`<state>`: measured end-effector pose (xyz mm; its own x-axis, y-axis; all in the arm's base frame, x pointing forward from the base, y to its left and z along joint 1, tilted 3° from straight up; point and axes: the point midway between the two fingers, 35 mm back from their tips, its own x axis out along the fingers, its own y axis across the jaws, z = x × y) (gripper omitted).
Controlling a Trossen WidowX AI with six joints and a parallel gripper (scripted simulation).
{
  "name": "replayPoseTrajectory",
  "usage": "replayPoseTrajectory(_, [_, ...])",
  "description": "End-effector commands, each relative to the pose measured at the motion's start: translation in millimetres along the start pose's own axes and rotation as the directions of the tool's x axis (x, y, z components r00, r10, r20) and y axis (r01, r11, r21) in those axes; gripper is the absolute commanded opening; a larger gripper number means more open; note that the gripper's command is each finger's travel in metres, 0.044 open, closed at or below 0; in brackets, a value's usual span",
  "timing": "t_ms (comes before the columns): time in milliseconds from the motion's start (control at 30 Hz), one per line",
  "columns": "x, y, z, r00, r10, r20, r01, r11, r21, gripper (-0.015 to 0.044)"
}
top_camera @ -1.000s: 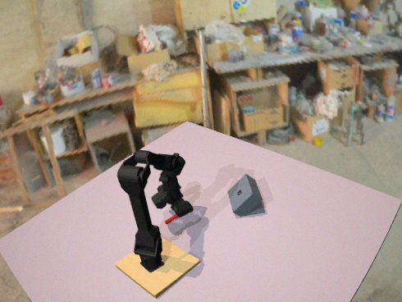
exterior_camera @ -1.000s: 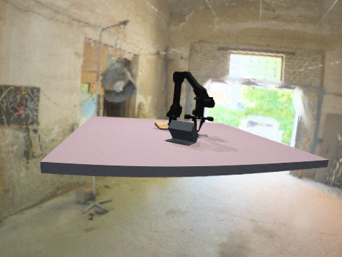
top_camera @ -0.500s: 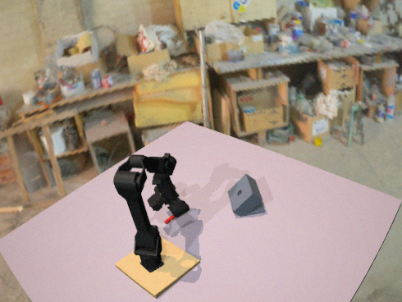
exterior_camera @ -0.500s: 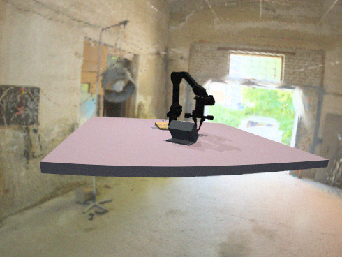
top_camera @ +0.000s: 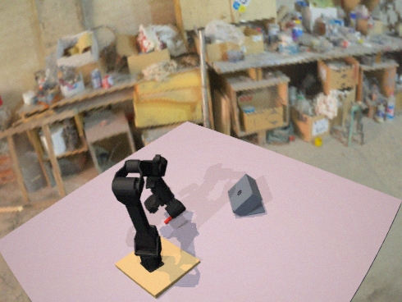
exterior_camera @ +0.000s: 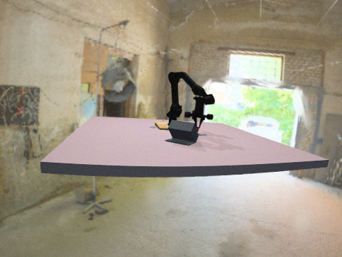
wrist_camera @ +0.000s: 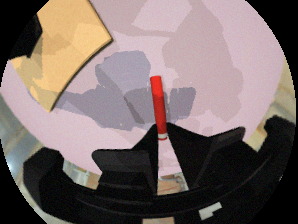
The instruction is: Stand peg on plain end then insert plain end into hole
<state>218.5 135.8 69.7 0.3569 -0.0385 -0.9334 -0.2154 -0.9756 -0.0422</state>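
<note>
The red peg (top_camera: 168, 220) (exterior_camera: 197, 128) (wrist_camera: 158, 107) is held at its white-banded end (wrist_camera: 162, 136). My gripper (wrist_camera: 161, 126) is shut on it, with a fingertip on each side of the band. The peg slants out from the fingertips, its plain end towards the robot's base. Whether that end touches the table is not clear. The grey sloped panel (top_camera: 248, 199) (exterior_camera: 182, 130) stands apart from the gripper, to its right in the top view. Its one dark hole (top_camera: 239, 192) shows there; the exterior view shows the panel's back.
The arm stands on a tan base board (top_camera: 172, 268) (exterior_camera: 161, 126) (wrist_camera: 75, 45), close to the peg on the robot's side. The pink table (top_camera: 308, 230) (exterior_camera: 105, 150) carries the board and the panel. Shadows of the arm lie around the peg.
</note>
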Motion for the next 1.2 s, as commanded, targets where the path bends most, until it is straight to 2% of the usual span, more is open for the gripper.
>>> replayPoseTrajectory(0, [-1, 2, 3, 1.000, 0.005, -0.030, -0.005, 1.000, 0.003, 0.0049])
replayPoseTrajectory(1167, [-16, 2, 21, 0.946, 0.006, -0.324, -0.005, 1.000, 0.005, 0.0049])
